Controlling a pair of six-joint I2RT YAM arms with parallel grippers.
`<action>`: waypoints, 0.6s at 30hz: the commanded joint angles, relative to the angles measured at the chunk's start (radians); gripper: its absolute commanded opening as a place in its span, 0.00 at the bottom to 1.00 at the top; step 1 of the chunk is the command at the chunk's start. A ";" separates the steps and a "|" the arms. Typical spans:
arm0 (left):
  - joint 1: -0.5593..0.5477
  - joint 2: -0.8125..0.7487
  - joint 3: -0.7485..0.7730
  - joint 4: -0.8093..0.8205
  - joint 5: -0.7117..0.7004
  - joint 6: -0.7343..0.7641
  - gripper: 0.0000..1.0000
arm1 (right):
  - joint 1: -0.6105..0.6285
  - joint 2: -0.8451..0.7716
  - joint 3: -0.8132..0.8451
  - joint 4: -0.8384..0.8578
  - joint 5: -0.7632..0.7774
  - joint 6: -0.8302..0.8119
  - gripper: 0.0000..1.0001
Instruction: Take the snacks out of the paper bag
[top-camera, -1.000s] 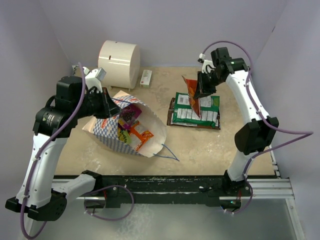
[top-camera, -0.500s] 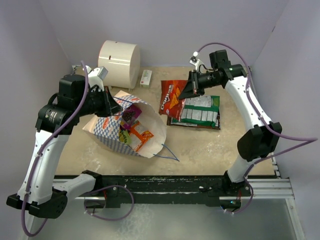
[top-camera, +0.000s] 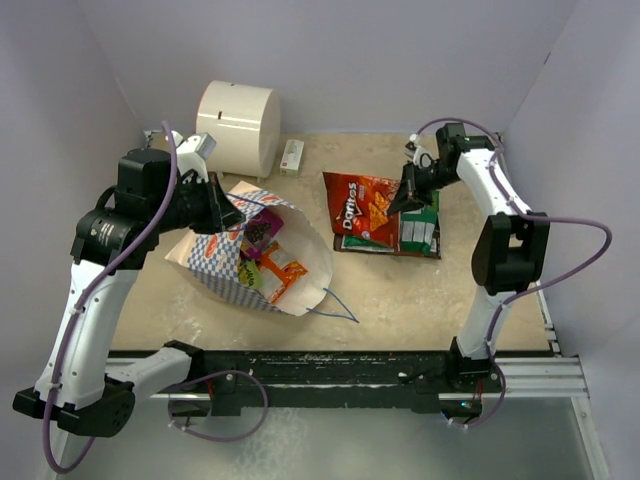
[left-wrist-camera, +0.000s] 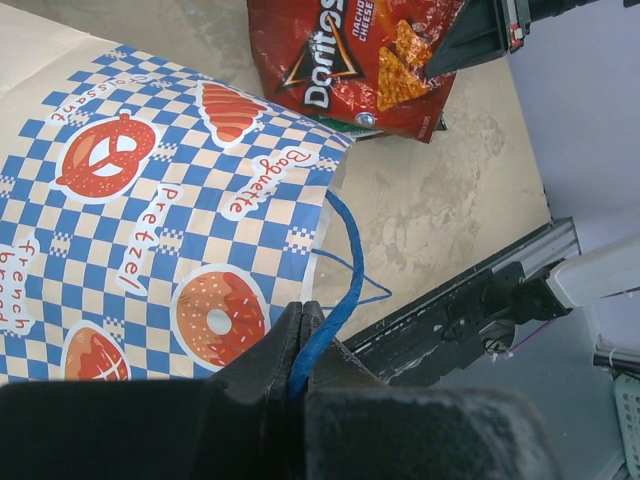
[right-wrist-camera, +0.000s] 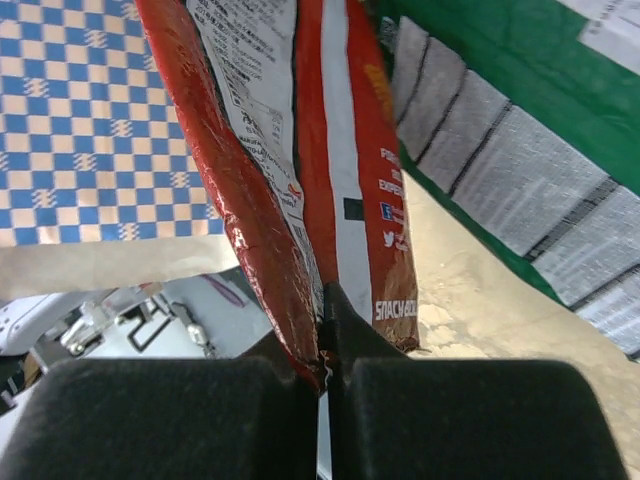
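Note:
The blue-and-white checkered paper bag (top-camera: 215, 262) lies on its side at the left, mouth toward the middle. A purple packet (top-camera: 262, 229) and an orange packet (top-camera: 284, 274) show in its mouth. My left gripper (top-camera: 228, 211) is shut on the bag's blue cord handle (left-wrist-camera: 341, 272), which runs up from between the jaws of that gripper (left-wrist-camera: 303, 312). My right gripper (top-camera: 404, 196) is shut on the edge of a red-orange snack packet (top-camera: 361, 204), which hangs in the air above a green packet (top-camera: 420, 228). In the right wrist view the red-orange packet (right-wrist-camera: 345, 150) hangs from the gripper (right-wrist-camera: 325, 300) beside the green packet (right-wrist-camera: 520, 150).
A big cream cylinder (top-camera: 237, 124) stands at the back left with a small white-and-red box (top-camera: 292, 156) beside it. The bag's second cord handle (top-camera: 340, 306) trails toward the black front rail (top-camera: 330, 368). Purple walls close in on three sides.
My right gripper swung the red-orange packet left, turned it face up, then drew back right and lowered it over the green packet. The left gripper and the bag hardly moved.

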 joint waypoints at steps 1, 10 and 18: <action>-0.003 -0.013 0.041 0.028 -0.006 0.035 0.00 | -0.004 -0.043 0.037 -0.055 0.135 -0.032 0.00; -0.003 0.003 0.044 0.027 0.007 0.039 0.00 | -0.005 -0.007 0.058 -0.100 0.446 -0.068 0.00; -0.003 0.016 0.044 0.023 0.009 0.044 0.00 | -0.004 0.037 0.109 -0.107 0.629 -0.164 0.00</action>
